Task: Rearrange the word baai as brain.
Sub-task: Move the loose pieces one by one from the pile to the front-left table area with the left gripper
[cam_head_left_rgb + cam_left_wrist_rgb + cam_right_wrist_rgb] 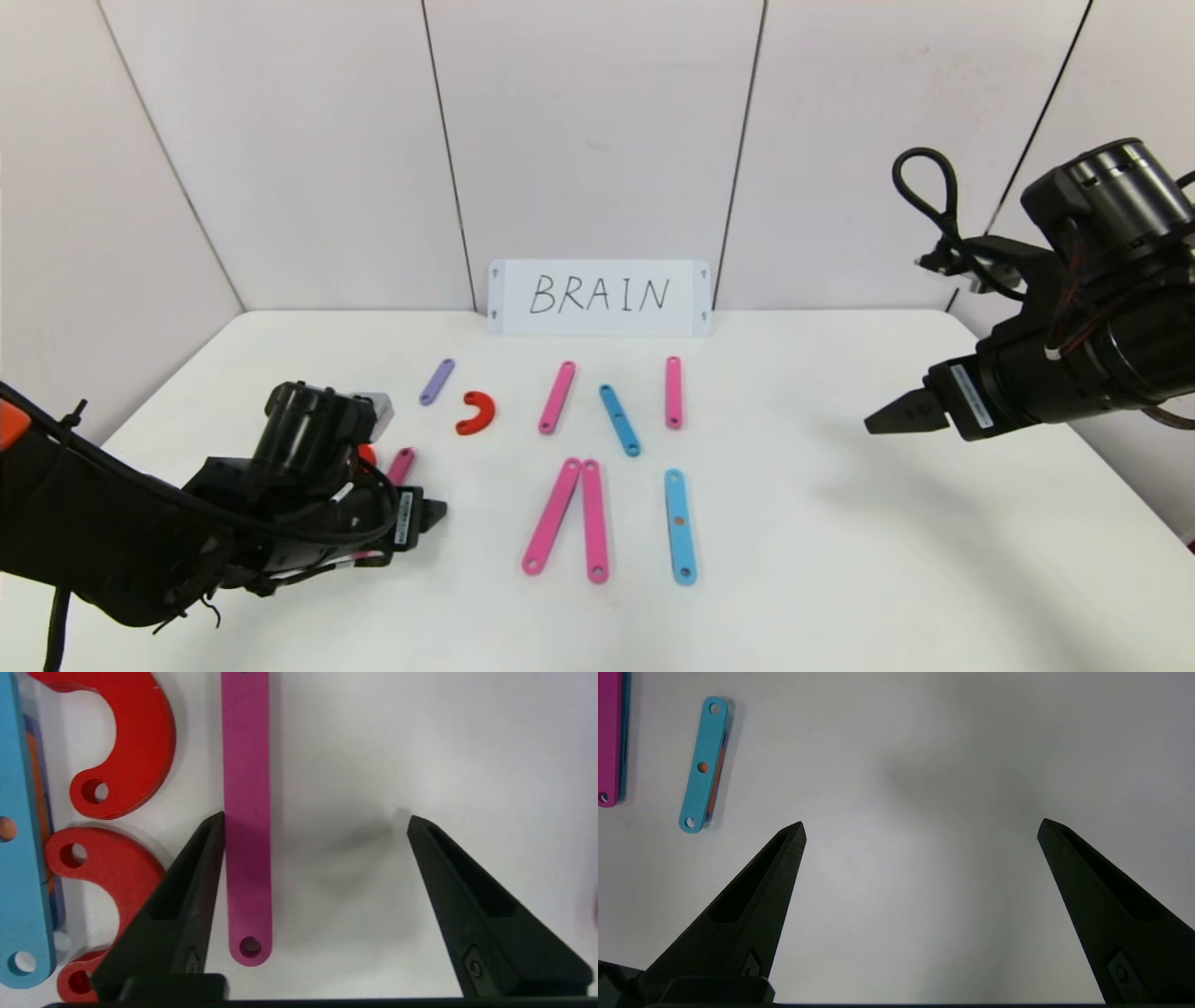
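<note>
Left tool (315,821) low over the white surface (840,560) at the near left, jaws spread, gripping nothing. In the left wrist view a pink strip (246,812) lies flat between the fingers, hard against one fingertip (212,826) (contact or a hair's gap, cannot tell). Its far end is cut off by the frame edge. Beside it two red curves (135,742) (112,868), then a blue strip (21,858) stacked on something orange and dark, mostly covered. From the head view the arm hides nearly all of this cluster: only the pink strip's far end and a sliver of red show.

Further along, in the back row: a purple strip (436,382), tilted; a lone red curve (477,413); a long pink strip (556,398), leaning; a blue strip (619,420), leaning the other way; a short upright pink strip (673,392). Front row: two pink strips (553,516) (595,521) meeting at their far ends, spreading nearer the robot, and a blue strip (680,526) with an orange dot at its middle hole. Right wrist view shows another layer under it, colour hard to fix.

White card (599,297) reading BRAIN stands against the back wall, centre.

Right tool (920,826) hangs above the bare surface on the far right, fingers wide apart, nothing between them; only one fingertip shows in the head view.
</note>
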Available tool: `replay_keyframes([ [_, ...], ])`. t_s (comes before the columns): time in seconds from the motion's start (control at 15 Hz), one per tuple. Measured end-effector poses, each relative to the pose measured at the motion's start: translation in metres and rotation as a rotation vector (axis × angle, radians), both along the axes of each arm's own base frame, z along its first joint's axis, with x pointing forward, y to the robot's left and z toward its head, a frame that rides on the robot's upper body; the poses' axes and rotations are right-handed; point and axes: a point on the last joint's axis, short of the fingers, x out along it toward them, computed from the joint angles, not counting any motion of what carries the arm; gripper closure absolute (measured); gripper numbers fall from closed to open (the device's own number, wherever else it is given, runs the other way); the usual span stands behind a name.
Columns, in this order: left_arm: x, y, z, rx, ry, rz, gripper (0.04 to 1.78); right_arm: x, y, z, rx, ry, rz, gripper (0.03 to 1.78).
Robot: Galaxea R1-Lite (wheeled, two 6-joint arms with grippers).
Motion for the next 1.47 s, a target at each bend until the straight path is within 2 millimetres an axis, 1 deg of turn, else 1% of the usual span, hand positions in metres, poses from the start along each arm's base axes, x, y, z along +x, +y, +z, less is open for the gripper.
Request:
replay_keyframes([
  [0.13,0.000,-0.004,0.002,-0.010,-0.023,-0.015,0.19,0.000,0.000,0.000,0.000,0.000,0.001,0.07],
  [0.27,-0.001,-0.007,0.003,-0.013,-0.029,-0.025,0.12,0.000,0.000,0.000,0.000,0.001,0.002,0.07],
  [0.93,-0.001,-0.007,0.011,-0.008,-0.070,-0.010,0.11,0.000,0.002,-0.002,-0.003,0.007,0.008,0.07],
  [1.13,0.008,-0.009,0.022,-0.009,-0.116,0.008,0.11,0.000,0.002,-0.002,-0.003,0.005,0.008,0.07],
  [1.47,0.030,-0.016,0.040,-0.014,-0.178,0.027,0.11,0.000,0.002,-0.002,-0.002,0.005,0.007,0.07],
])
